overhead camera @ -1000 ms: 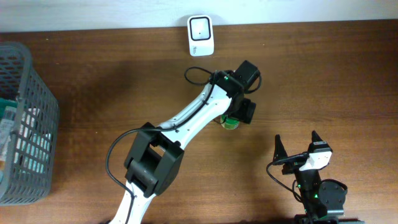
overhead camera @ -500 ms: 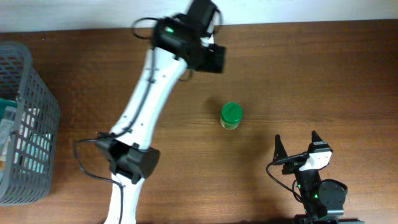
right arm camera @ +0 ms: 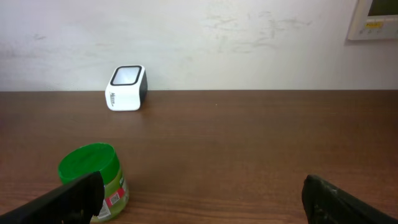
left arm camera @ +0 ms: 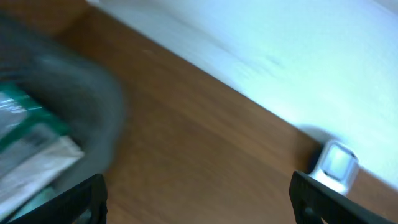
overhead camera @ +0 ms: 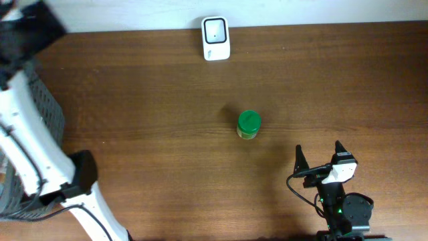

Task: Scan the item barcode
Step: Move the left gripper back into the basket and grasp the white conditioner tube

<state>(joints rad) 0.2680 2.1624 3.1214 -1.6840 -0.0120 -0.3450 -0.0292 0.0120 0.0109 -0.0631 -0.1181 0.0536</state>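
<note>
- Brown wood worktop (overhead camera: 334, 80) carries one jar (overhead camera: 248, 124) with a green lid. It stands upright near the middle, and neither arm touches it.
- Jar label shows red and white print in the right wrist view. No barcode can be made out.
- White scanner (overhead camera: 216, 39) stands at the far edge against the wall, well apart from the jar, window facing up.
- Left end effector (left arm camera: 199, 202): fingers spread wide, nothing between them. It is at the far-left corner of the worktop by the grey basket (left arm camera: 93, 106). Both views of it are blurred.
- Basket holds green and white packets (left arm camera: 37, 143), too blurred to identify.
- Right end effector (overhead camera: 319, 152): fingers spread wide and empty, low at the near edge, to the right of the jar and facing the scanner's wall.
</note>
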